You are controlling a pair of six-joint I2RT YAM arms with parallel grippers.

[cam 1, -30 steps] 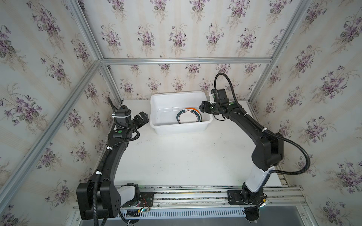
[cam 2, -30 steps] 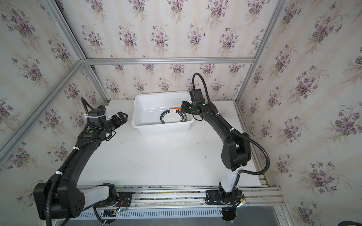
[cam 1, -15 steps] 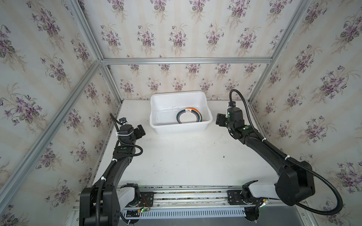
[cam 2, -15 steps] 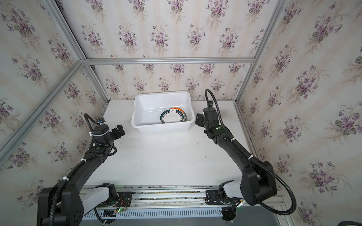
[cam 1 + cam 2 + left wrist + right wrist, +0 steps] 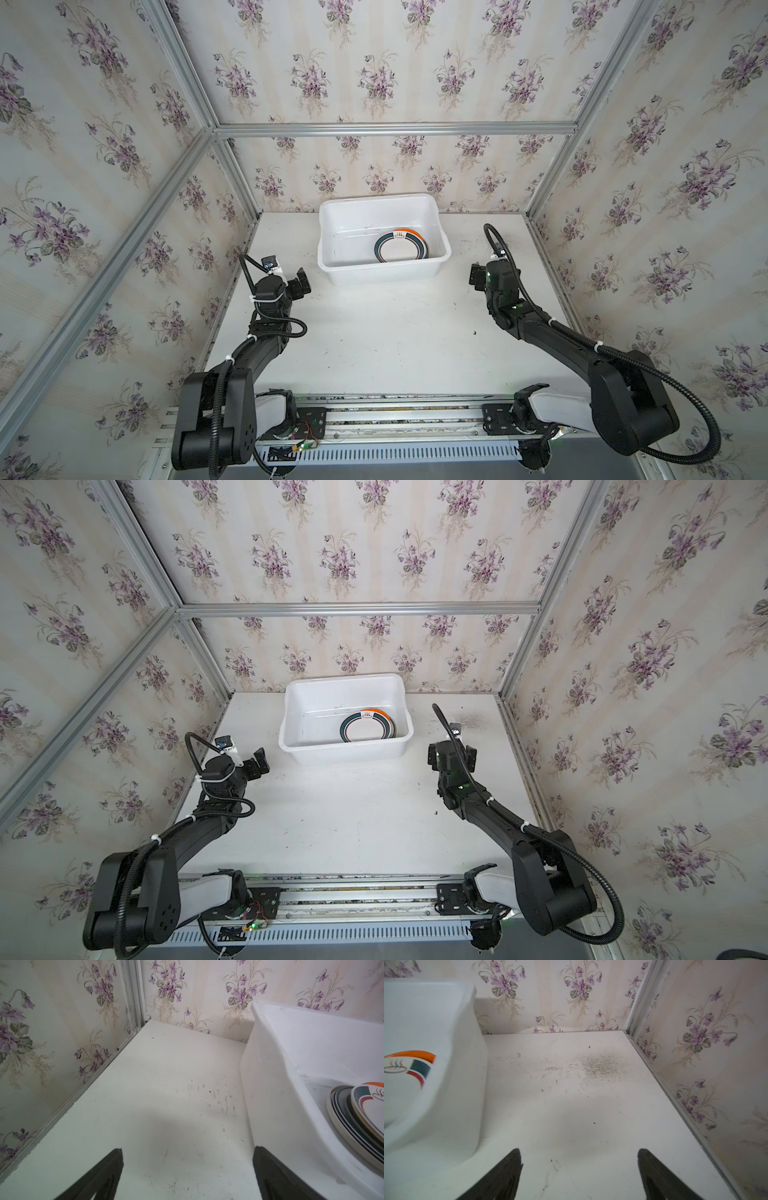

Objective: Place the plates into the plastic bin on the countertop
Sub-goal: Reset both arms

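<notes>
Plates (image 5: 401, 248) lie stacked flat inside the white bin (image 5: 382, 272), in its right half and close to its near wall. The top one is white with a dark teal ring, and an orange rim peeks out from behind it. The left wrist view shows several rims layered under that plate (image 5: 357, 1113), though their number is hard to tell. The bin stands at the far edge of the surface (image 5: 395, 332), about midway along it, with its back against the flowered wall (image 5: 374, 178).

The left claw (image 5: 300, 283) hangs over the left part of the surface, near the bin's near left corner and apart from it. Its jaws are spread wide with nothing between them (image 5: 188, 1150).

The right claw (image 5: 452, 754) hangs toward the right edge, beside the bin's near right corner and clear of it. Its jaws also gape wide and hold nothing, with only bare surface showing between them (image 5: 579, 1151).

A dark speckled stain (image 5: 602, 1066) marks the surface toward the far right corner. Aluminium rails (image 5: 544, 249) run along the side edges.
</notes>
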